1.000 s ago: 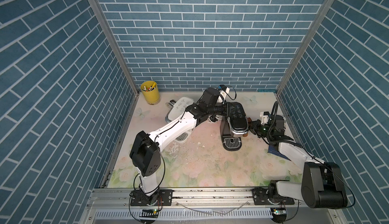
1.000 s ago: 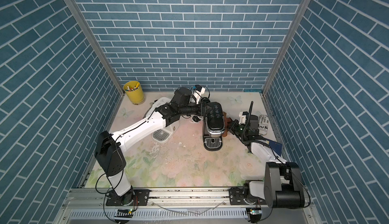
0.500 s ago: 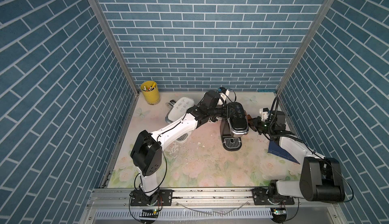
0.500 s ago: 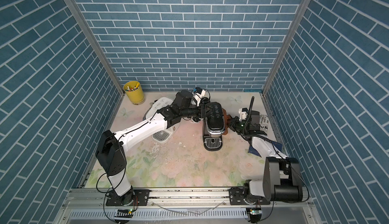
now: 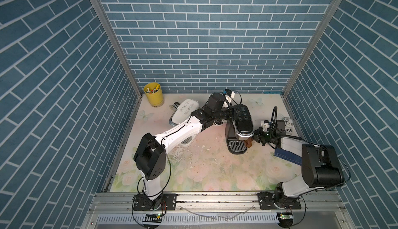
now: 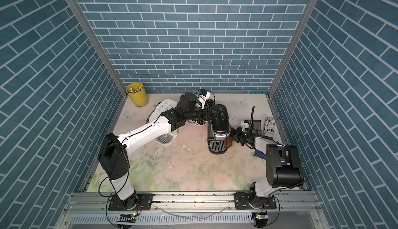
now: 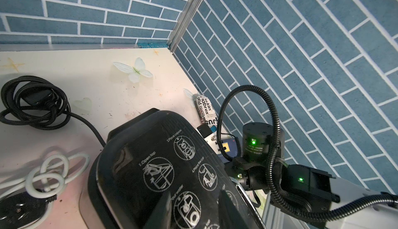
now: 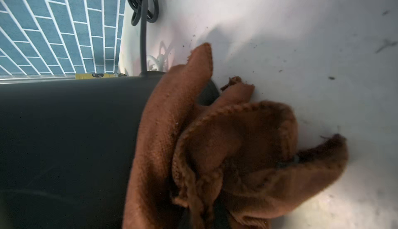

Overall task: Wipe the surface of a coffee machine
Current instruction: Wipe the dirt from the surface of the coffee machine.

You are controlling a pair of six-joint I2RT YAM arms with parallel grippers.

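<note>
Now your right gripper [image 5: 257, 138], fingers clenched on the brown cloth [image 5: 249, 144], has swept down along the side of the coffee machine [image 5: 242, 122] on the tabletop [image 5: 215, 169], so wiping advances; your left fingers [image 7: 159, 212] rest spread on its top.
</note>
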